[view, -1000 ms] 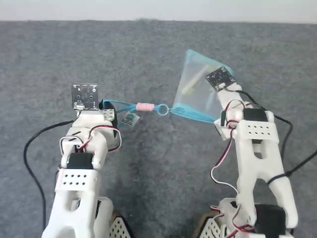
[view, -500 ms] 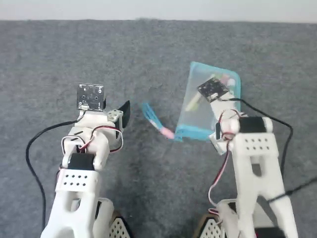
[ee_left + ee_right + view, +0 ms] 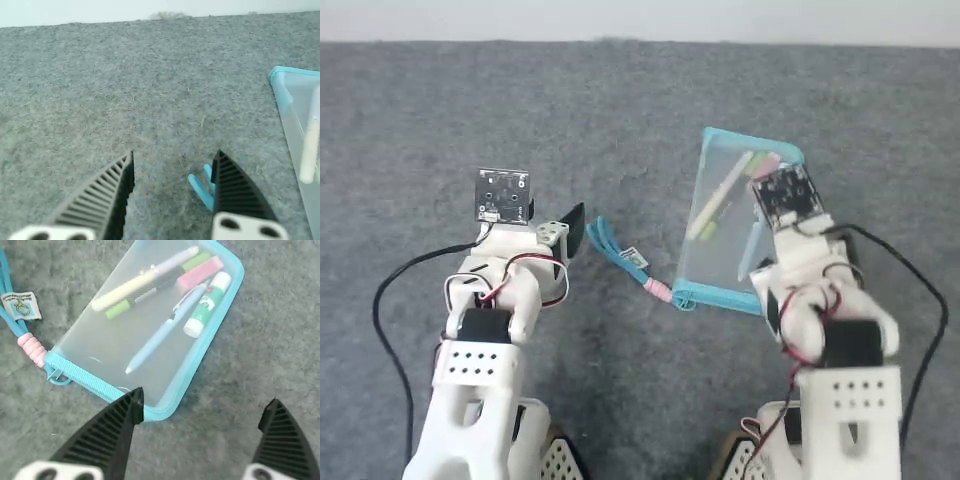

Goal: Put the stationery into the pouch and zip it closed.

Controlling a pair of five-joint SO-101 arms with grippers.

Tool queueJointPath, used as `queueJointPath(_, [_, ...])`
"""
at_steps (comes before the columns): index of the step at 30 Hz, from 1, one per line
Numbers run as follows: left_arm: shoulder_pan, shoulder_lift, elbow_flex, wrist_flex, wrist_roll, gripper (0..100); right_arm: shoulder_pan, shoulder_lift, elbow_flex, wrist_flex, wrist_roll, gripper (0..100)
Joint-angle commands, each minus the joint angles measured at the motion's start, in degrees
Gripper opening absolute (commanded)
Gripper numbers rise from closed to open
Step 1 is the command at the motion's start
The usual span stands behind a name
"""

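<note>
Turquoise-edged clear plastic pouch (image 3: pixel 718 255) flat on the grey felt counter (image 3: pixel 620 110), stationery inside.
Through the pouch's clear wall show a pale yellow pen (image 3: pixel 131 287), a light blue pen (image 3: pixel 160 337), a pink eraser (image 3: pixel 200 272) and a white glue stick (image 3: pixel 206 305). From the pouch's corner a turquoise strap (image 3: pixel 614 250) with pink beads (image 3: pixel 657 289) and a small white tag (image 3: pixel 636 257) trails across the felt. The right gripper (image 3: pixel 206 396) hangs above the pouch's near edge, jaws wide apart and holding nothing. The left gripper (image 3: pixel 175 155) sits well apart from the pouch, just beside the strap's far end, jaws also spread and empty.
</note>
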Motion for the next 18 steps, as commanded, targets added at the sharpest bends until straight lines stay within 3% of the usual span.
queueJointPath(1, [0.3,-0.5,-0.8,-0.3,-0.2,24,0.0,-10.2,8.4,-4.4,-0.5,35.4])
queueJointPath(11, [-0.3,-2.2,3.7,-8.4,3.5,24,1.7,-31.6,23.2,-6.1,-0.5,35.4])
queueJointPath(18, [0.3,-21.5,12.3,-8.8,3.3,24,10.2,-42.1,36.9,-6.1,-0.5,35.4])
